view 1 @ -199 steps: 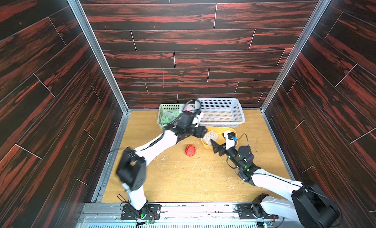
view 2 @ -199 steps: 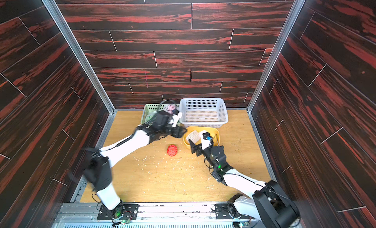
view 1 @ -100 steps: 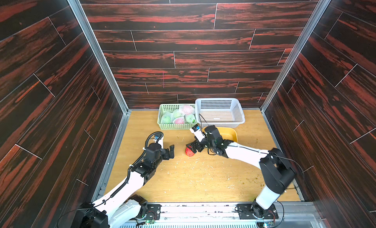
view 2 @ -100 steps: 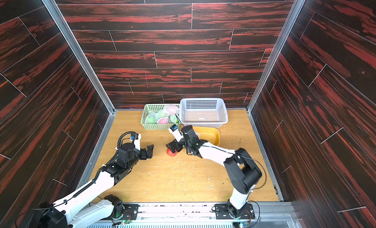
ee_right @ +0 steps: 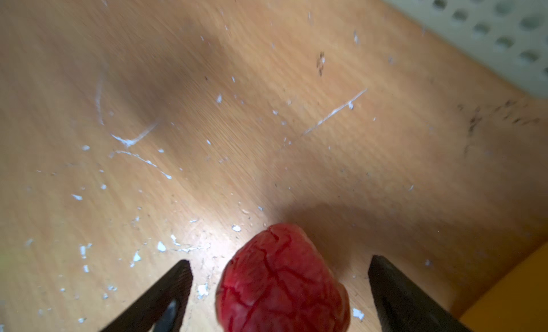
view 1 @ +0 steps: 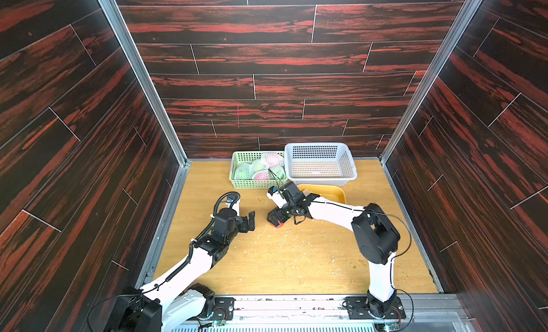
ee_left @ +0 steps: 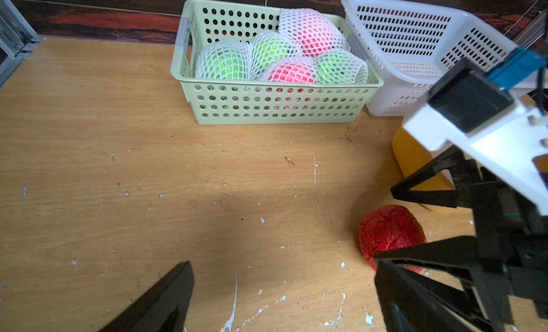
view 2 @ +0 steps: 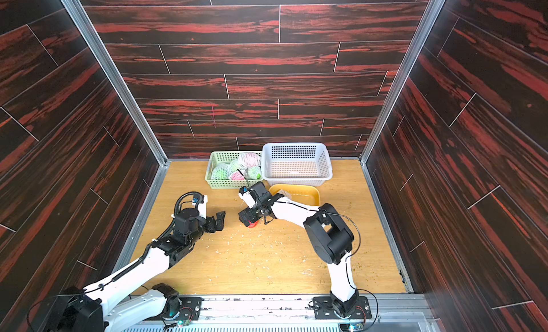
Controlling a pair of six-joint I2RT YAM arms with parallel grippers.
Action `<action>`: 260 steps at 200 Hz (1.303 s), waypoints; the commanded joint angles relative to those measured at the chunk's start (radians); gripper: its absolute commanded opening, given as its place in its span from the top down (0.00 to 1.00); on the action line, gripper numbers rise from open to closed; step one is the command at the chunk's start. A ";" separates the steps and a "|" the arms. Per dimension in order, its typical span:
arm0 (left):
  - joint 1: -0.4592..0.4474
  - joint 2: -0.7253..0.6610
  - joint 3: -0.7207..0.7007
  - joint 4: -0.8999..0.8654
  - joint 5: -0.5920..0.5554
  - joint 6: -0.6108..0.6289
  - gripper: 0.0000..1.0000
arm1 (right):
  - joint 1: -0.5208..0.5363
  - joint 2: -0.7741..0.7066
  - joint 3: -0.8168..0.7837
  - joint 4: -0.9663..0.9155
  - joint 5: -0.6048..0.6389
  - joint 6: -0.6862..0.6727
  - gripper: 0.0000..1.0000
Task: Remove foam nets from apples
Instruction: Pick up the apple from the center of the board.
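A bare red apple (view 1: 278, 225) (ee_right: 281, 283) lies on the wooden table. My right gripper (view 1: 274, 218) (ee_right: 278, 262) is open and straddles it, with a gap at each finger. My left gripper (view 1: 251, 219) (ee_left: 281, 301) is open and empty, just left of the apple (ee_left: 388, 229). Several apples in white foam nets (view 1: 258, 169) (ee_left: 292, 71), red and green, fill the green basket (view 1: 255, 184) (ee_left: 267, 108). One loose foam net (view 1: 308, 192) lies in the yellow tray (view 1: 332, 191).
A white perforated basket (view 1: 320, 179) (ee_left: 415, 48) stands at the back, right of the green one, with the yellow tray (view 2: 305, 192) in front of it. White foam crumbs are scattered over the table (view 1: 296, 256). Dark panelled walls close in on three sides.
My left arm has pulled back from the green basket to the table left of the apple. My right gripper has swung from the yellow tray to the red apple. Both jaws have opened wider.
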 commanded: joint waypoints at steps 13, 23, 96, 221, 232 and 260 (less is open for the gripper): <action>0.005 0.008 0.026 0.027 0.007 0.001 0.00 | 0.008 0.095 0.078 -0.092 -0.003 0.008 0.10; 0.006 0.011 0.031 0.020 0.002 0.003 0.00 | 0.010 0.109 0.092 -0.107 -0.027 -0.001 0.14; 0.005 0.032 0.047 0.026 -0.003 -0.006 0.00 | 0.016 0.084 0.072 -0.070 -0.092 -0.003 0.40; -0.190 0.249 0.416 0.018 0.011 0.305 0.00 | -0.320 -0.045 0.234 0.055 -0.138 0.146 0.45; -0.197 0.309 0.482 0.007 0.088 0.290 0.00 | -0.386 -0.016 0.279 0.033 -0.126 0.169 0.46; -0.225 0.444 0.597 0.028 0.205 0.252 0.00 | -0.503 0.075 0.406 -0.006 0.019 0.157 0.46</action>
